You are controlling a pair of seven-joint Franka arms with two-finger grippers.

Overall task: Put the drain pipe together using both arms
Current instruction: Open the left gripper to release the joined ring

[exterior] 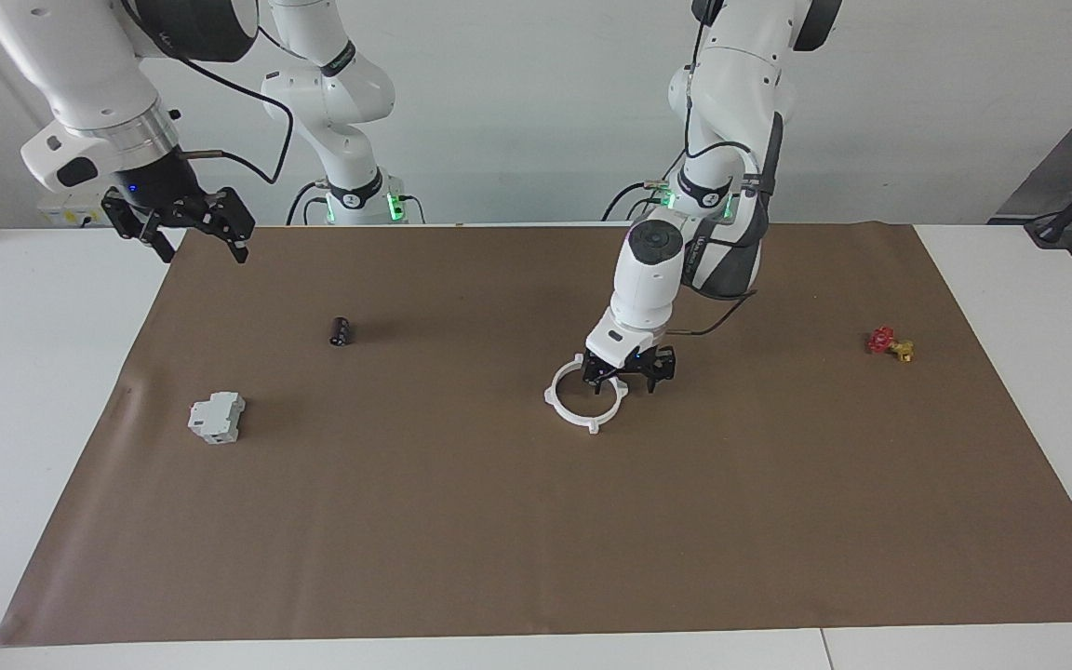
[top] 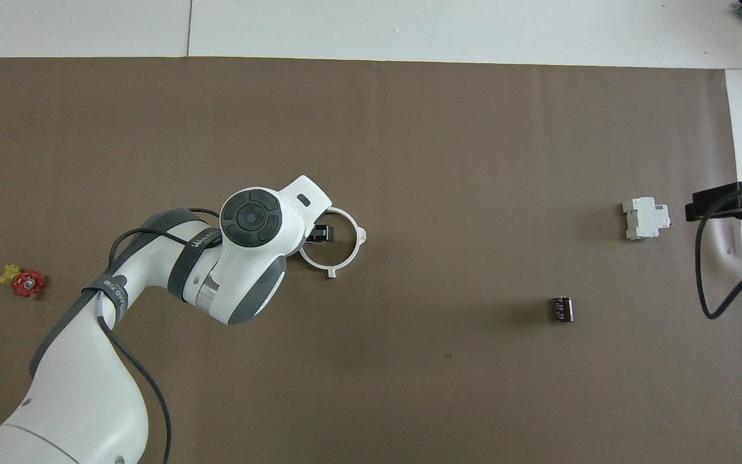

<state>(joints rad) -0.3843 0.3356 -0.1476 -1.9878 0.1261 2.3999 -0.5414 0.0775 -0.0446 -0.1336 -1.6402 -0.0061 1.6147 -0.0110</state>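
You've got a brown paper sheet (exterior: 499, 521) covering the white table (exterior: 24, 391). On it sit a grey-white boxy block (exterior: 217, 417), a small black cylinder (exterior: 341, 330) nearer the robots, and a red-and-yellow valve (exterior: 889, 343) well apart.

Matt brown paper sheet (exterior: 499, 521) (faintly creased), smooth white plastic drain pipe (exterior: 566, 409), glossy arm shells.

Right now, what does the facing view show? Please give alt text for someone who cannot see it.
A white ring-shaped drain pipe lies on brown paper, with the left gripper low over its rim, fingers spread. The right gripper hangs open above the table's edge at its own end, waiting. A grey-white block, black cylinder and red valve lie apart.
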